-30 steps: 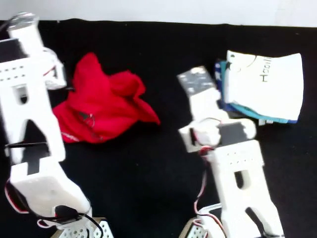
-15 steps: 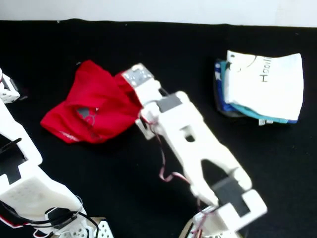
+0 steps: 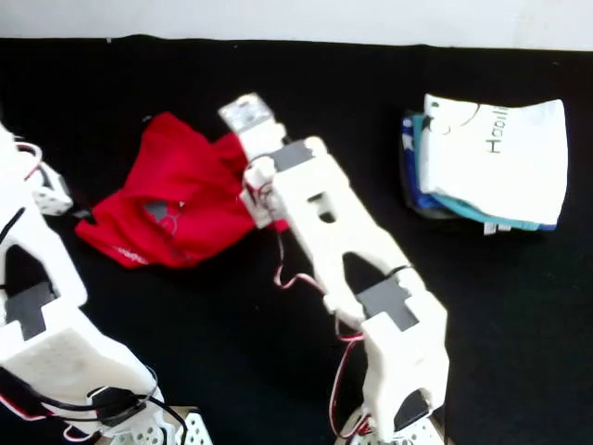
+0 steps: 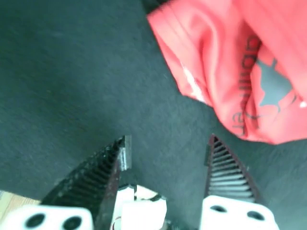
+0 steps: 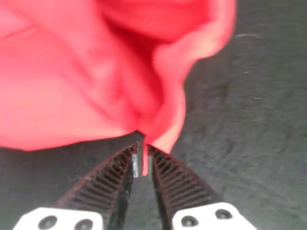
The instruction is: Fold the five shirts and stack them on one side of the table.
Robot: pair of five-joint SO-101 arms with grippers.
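1. Red shirt (image 3: 176, 199): thin, soft knit, light, no stiffness. It lies crumpled in a loose heap on the black table (image 3: 278, 352), left of centre, with a printed patch turned up and folds overlapping. Judged to drape and sag from any single pinch and to drag rather than slide cleanly on the cloth surface. Not fragile.
2. Best hold, in my judgement: a hem or a corner, one per gripper, well apart, so the cloth can be spread flat before folding. A pinch in the bunched middle would only lift a lump.
3. Right gripper (image 5: 143, 153): fingers drawn almost together, a thin fold of the shirt's edge nipped right at the tips. The bite looks shallow and could slip under a hard pull. In the high view this arm stretches across to the shirt's right-hand edge.
4. Left gripper (image 4: 168, 143): spread wide, nothing between the fingers, over bare table. The shirt's near corner lies just beyond the tips, close but not touching.
5. Folded stack (image 3: 486, 167): white shirt on top, teal and blue edges beneath, at the table's far right, well apart from the red shirt and both grippers
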